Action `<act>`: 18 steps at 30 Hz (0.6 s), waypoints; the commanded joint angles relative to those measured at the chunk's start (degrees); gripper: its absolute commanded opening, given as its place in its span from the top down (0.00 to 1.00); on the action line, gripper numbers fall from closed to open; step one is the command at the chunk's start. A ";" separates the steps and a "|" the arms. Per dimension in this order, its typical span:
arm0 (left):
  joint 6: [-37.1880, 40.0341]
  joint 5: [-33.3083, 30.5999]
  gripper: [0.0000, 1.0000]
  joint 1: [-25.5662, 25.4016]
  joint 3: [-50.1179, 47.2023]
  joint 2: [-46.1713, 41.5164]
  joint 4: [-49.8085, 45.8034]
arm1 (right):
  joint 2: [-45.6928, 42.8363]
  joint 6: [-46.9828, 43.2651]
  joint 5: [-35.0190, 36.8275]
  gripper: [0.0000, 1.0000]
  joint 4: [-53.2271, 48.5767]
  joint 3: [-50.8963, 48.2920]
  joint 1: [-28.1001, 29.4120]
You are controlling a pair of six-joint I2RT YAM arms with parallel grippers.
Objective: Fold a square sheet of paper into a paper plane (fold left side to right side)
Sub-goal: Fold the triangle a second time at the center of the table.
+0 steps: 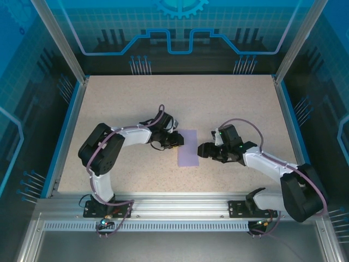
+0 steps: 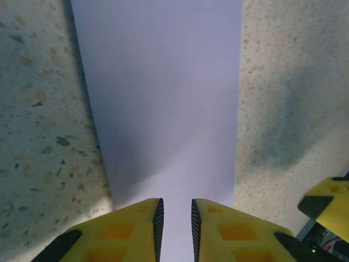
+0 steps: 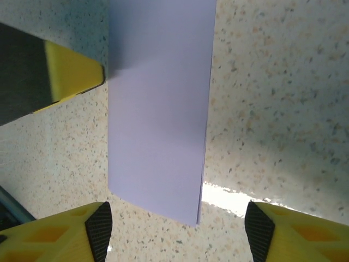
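Top external. The sheet of paper (image 1: 188, 150) lies flat near the centre of the tabletop (image 1: 136, 103), a little closer to the near edge than the far one. It shows as a narrow lavender rectangle, long axis running near to far. The left gripper (image 1: 179, 140) sits at the sheet's left edge, toward its far end. The right gripper (image 1: 200, 150) sits just beside the right edge, apart from it. Jaw state of either cannot be read at this scale.

Left wrist. The sheet of paper (image 2: 163, 109) runs from the top of the view down to the left gripper (image 2: 175, 226), with speckled tabletop (image 2: 38, 109) on both sides. The two yellow fingers (image 2: 136, 229) stand close together with a narrow slit between the black ribbed pads. Lavender paper shows through the slit, flat beneath it. Whether the tips press on the sheet cannot be told. One yellow fingertip (image 2: 326, 199) of the right gripper appears at the lower right, off the paper.

Right wrist. The right gripper (image 3: 177, 234) is spread wide, its pads well apart and touching nothing. The near end of the sheet of paper (image 3: 158, 109) lies between them. The sheet's right edge reads as two layers at the near corner. A yellow fingertip (image 3: 73, 73) of the left gripper meets the sheet's left edge, further up the view.
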 commanded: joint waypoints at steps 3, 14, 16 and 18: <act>-1.07 -1.63 0.76 -0.55 0.30 1.45 -1.05 | 0.09 0.10 -5.55 0.29 -2.63 0.46 -1.55; -1.72 -2.39 0.76 -0.66 -3.76 -0.10 0.59 | 9.94 1.77 -12.87 0.41 -1.54 4.07 -1.44; -1.70 -2.31 0.76 -0.70 -3.82 -0.28 0.67 | 11.00 2.88 -13.59 0.42 0.37 4.04 -1.18; -1.61 -2.31 0.76 -0.64 -3.87 -0.43 0.68 | 12.08 3.53 -13.43 0.43 1.20 4.22 -0.81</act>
